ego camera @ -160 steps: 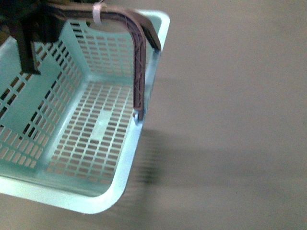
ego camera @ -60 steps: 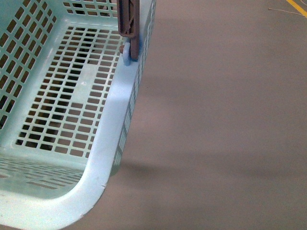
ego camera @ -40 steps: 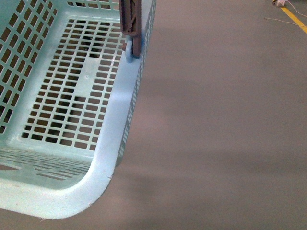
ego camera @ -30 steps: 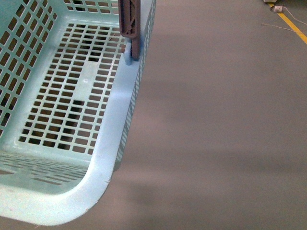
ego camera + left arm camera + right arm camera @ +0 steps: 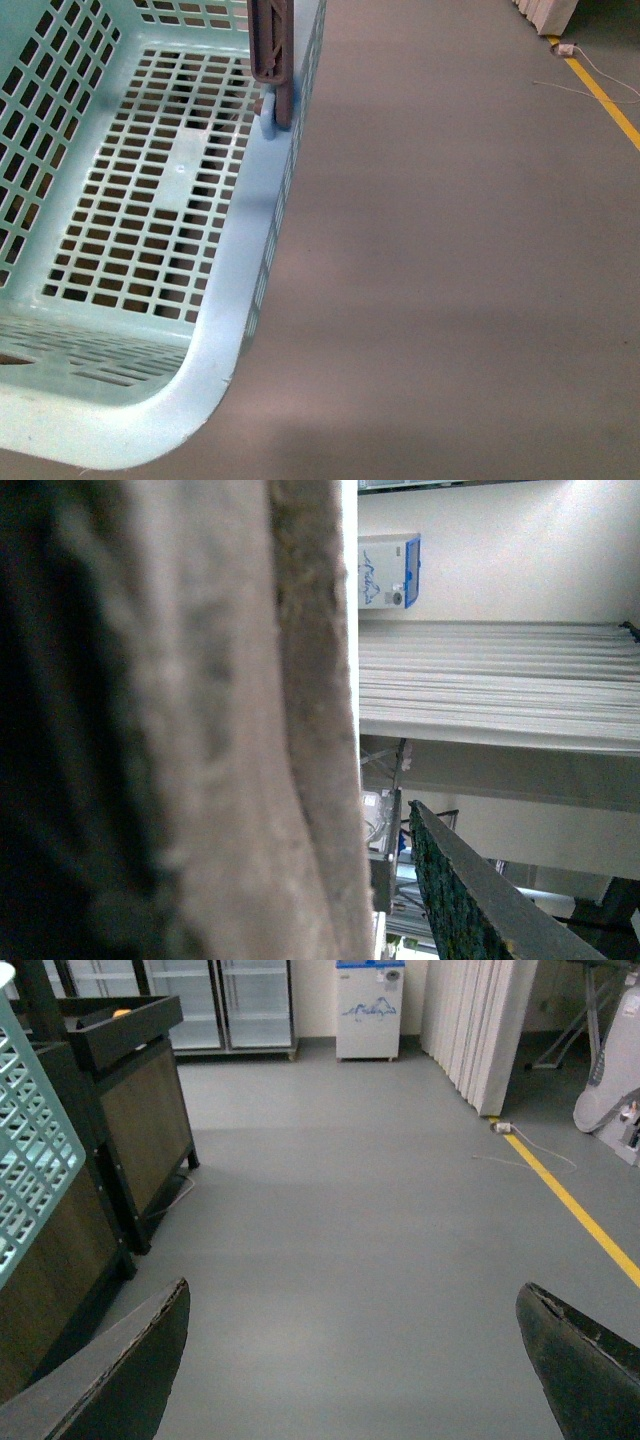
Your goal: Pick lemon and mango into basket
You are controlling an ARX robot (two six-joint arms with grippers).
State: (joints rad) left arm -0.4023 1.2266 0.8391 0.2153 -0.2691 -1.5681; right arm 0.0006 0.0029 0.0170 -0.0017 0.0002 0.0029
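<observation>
The aqua basket hangs at the left of the front view, tilted and close to the camera, with nothing in it. Its brown handle rises from the right wall. In the left wrist view the handle is a blurred brown band filling the left half, and my left gripper is shut on it; one dark finger shows beside it. My right gripper is open and empty above the grey floor. A basket corner shows at its left. No lemon or mango is in view.
A dark wooden stand is beside the basket, with a speck of orange on top. Glass-door fridges and a white cooler line the far wall. A yellow floor line and a cable run at the right.
The basket has come up closer to the camera than 2.7 s ago. Over the last second the view has barely changed, with the yellow line and cable already at the top right.
</observation>
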